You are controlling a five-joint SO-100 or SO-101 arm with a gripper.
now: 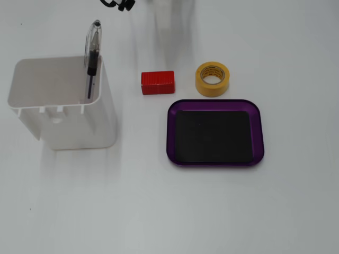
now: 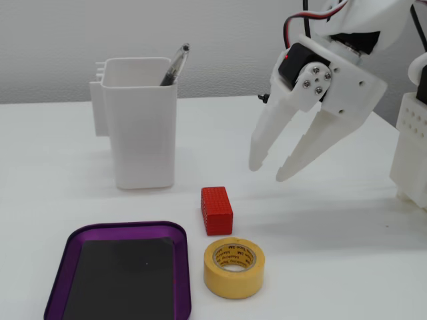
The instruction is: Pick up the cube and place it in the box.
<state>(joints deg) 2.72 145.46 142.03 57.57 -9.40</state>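
White bench under even light, bare wall behind, and nothing has started to count yet. Nearest the front edge in the side fixed view sits the box point(image 2: 119, 275), purple rim and black floor, empty, with the yellow tape roll point(image 2: 234, 267) just beside it. A little farther in lies the cube point(image 2: 216, 210), red and flat on the bench, near the box but outside it, close to the tape roll and untouched. Past it, toward the back edge, stands the white container point(image 2: 141, 123) with a pen point(image 2: 173, 65) leaning inside. My gripper point(image 2: 270, 169) hangs in the air above the bench, up and off to the cube's right, fingers spread and holding nothing. So by my reckoning everything's left: descend, grasp, carry, release in the box.
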